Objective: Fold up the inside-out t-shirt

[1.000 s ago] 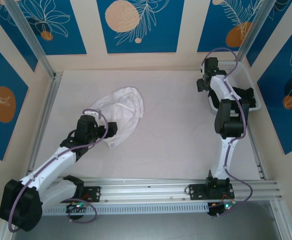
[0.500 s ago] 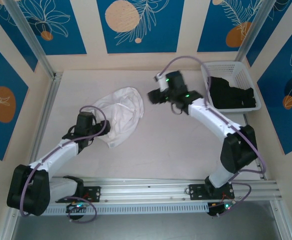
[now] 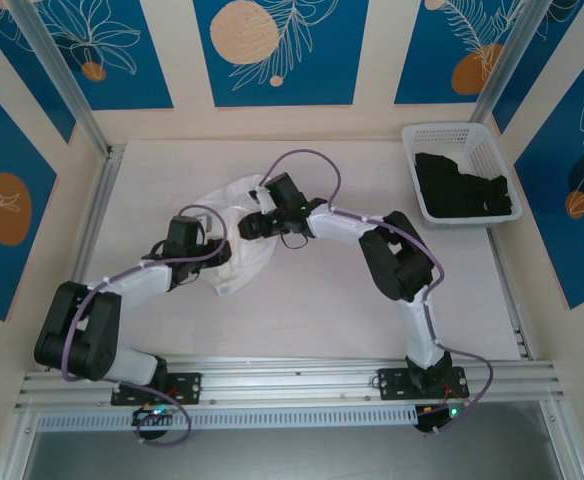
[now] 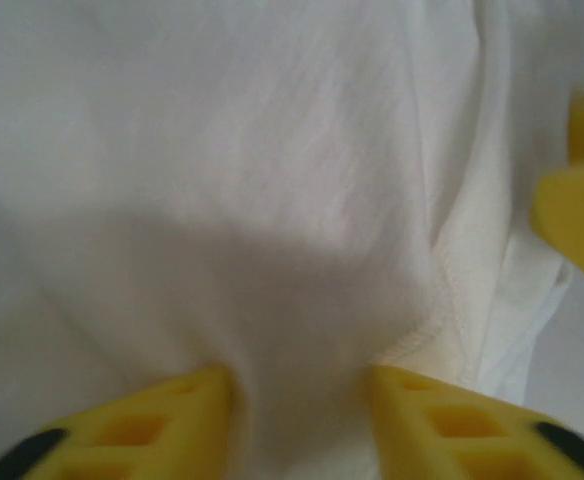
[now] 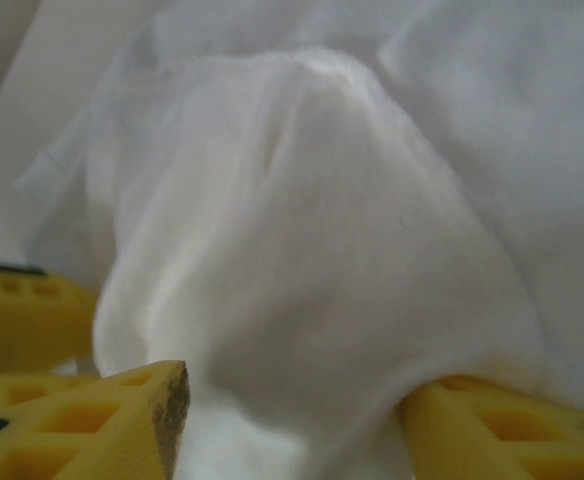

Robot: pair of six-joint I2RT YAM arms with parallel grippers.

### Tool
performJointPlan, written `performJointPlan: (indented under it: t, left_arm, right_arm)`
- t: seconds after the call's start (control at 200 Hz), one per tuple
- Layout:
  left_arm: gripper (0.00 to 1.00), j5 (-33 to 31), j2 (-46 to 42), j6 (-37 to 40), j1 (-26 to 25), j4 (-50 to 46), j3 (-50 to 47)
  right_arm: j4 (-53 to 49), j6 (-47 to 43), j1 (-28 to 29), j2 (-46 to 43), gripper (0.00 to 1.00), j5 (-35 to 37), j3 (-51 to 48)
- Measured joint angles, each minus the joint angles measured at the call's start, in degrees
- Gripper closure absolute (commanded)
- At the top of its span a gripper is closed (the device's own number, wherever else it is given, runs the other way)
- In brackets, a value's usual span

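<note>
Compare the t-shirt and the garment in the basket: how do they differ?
The t-shirt is white; the garment is black. The t-shirt lies crumpled on the table; the garment sits inside the basket. Both end effectors, left and right, are at the t-shirt; none is near the garment. Both are unfolded.

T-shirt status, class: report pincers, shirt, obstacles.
Left pincer and right pincer both astride white t-shirt cloth. Shirt bunched, unfolded. Basket far off.
</note>
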Motion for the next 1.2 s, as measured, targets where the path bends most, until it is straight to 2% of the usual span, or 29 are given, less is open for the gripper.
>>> performJointPlan:
  t: [0.14, 0.245, 0.43, 0.57, 0.725, 0.96, 1.2]
  left_arm:
    - [1.0, 0.5, 0.5, -0.3, 0.0, 0.9, 0.0]
    - [1.0, 0.3, -0.5, -0.3, 0.0, 1.0, 0.0]
    - [1.0, 1.2, -9.1, -1.0, 0.0, 1.0, -0.1]
    - [1.0, 3.4, -17.5, -2.1, 0.0, 1.0, 0.1]
    - [1.0, 6.3, -23.1, -4.1, 0.0, 0.7, 4.1]
    - [1.0, 10.5, -23.8, -7.8, -0.2, 4.5, 13.0]
    - [1.0, 12.6, -18.8, -9.4, -1.4, 6.4, 14.9]
  right_arm:
    - [0.1, 1.8, 0.0, 4.0, 0.84, -1.2, 5.3]
    - [-0.3, 2.2, -0.7, 4.0, 1.0, -2.0, 5.3]
    - [0.6, 1.7, -3.6, -3.2, 1.0, -3.7, -2.2]
    - [1.2, 0.5, -6.7, -15.1, 1.0, -6.0, -7.9]
    - [1.2, -1.1, -9.4, -27.6, 1.0, -8.2, -9.6]
    - [0.4, -3.4, -10.4, -40.0, 1.0, -9.8, -9.1]
    - [-3.1, -6.1, -11.1, -42.8, 1.0, -6.9, -8.4]
